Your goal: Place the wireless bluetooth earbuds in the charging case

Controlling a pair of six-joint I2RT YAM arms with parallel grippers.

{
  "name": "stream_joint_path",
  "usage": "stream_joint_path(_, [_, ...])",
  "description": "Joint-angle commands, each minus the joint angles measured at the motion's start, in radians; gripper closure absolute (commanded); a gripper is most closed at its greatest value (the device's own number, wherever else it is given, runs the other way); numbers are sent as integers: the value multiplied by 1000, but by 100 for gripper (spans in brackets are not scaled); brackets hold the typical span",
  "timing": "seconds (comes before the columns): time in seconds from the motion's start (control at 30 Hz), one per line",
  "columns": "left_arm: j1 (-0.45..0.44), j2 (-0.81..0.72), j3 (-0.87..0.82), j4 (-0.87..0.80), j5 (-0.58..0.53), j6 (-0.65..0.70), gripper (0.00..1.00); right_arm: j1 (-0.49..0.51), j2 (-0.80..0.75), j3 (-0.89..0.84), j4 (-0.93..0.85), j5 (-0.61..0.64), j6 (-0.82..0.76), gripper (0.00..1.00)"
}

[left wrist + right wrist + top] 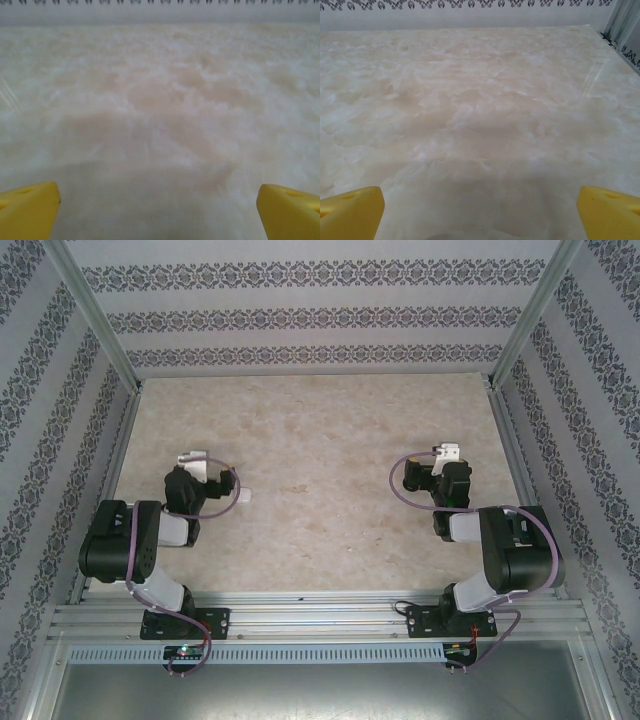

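**BOTH GRIPPERS OPEN AND EMPTY; CASE BESIDE LEFT WRIST**

Nearest the bases, both arms are folded low over the table (pixel 320 430). The left gripper (pixel 160 212) has its jaws spread wide, with nothing between the yellow fingertips (pixel 30 210). The right gripper (pixel 480 215) stands the same way: jaws fully apart, bare marble ahead.

A little farther out, a small white object, taken to be the charging case (pixel 245 496), lies on the table just right of the left wrist. It is close against the purple cable loop (pixel 238 485). Whether its lid is up, and where the earbuds lie, is too small to tell.

Hazards, judged from this layout:
- The case sits beside the wrist, not ahead of the fingers. A swing of the left arm to the right may sweep it away with the cable or the link.
- A rounded glossy shell may squirt out of a pinch placed off centre.
- The earbuds, being tiny parts, are easily knocked aside on approach.
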Motion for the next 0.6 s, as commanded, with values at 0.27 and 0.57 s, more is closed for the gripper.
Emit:
stream_joint_path(0.27, [-2, -12, 19, -58, -21, -3, 0, 2, -12, 21, 8, -2, -18, 2])
stream_joint_path(0.57, [-2, -13, 19, -57, -21, -3, 0, 1, -8, 26, 2, -5, -17, 2])
